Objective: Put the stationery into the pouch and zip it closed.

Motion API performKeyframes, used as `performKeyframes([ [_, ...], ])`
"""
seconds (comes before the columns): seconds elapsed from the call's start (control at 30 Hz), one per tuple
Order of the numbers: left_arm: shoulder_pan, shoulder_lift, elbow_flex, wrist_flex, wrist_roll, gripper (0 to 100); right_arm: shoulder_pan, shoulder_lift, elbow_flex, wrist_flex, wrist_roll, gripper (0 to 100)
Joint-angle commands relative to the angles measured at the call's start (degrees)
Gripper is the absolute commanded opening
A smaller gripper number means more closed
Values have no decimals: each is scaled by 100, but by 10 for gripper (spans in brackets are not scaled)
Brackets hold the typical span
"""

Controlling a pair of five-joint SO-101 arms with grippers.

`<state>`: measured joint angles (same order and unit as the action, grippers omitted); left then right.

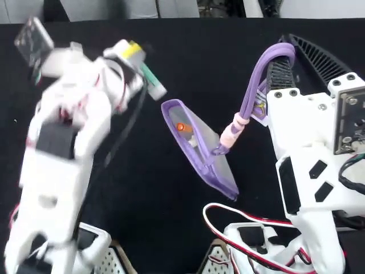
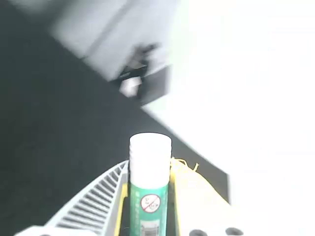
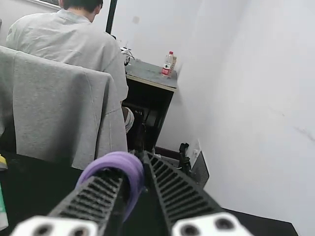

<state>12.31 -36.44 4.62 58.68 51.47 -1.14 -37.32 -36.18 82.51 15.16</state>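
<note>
Left gripper (image 2: 150, 169) jaws clamped on glue stick (image 2: 149, 196), beside open pouch (image 1: 201, 145). Right gripper (image 3: 137, 171) jaws pinch purple strap (image 3: 110, 167).

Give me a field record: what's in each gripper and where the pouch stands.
left gripper: shut on green glue stick with white cap
right gripper: shut on purple fabric strap
target: purple-edged clear plastic pouch, hanging tilted from that strap over black table
contents: small orange item
glue stick position: near pouch's upper end, not yet inside
</note>
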Motion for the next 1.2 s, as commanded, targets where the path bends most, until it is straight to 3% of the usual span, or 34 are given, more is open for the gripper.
performKeyframes([
  [0.0, 488, -1785, 1666, -1301, -360, 29, 88, 119, 4, 0, 0, 11],
  [0.17, 998, -3288, 4242, -3692, -897, 29, 88, 110, 84, 9, 35, 11],
  [0.27, 1473, -4018, 5156, -4466, -1521, 29, 88, 110, 189, 0, 44, 11],
  [0.43, 2114, -4519, 5736, -4510, -1934, 29, 88, 110, 286, -35, 26, 11],
  [0.7, 2123, -4580, 5930, -4510, -1996, 29, 97, 119, 286, -44, 18, 11],
  [1.0, 2316, -4519, 6941, -5758, -2840, 29, 97, 127, 286, -167, 0, 11],
  [1.17, 2976, -4519, 7301, -5864, -4035, 29, 97, 154, 295, -123, 0, 11],
])
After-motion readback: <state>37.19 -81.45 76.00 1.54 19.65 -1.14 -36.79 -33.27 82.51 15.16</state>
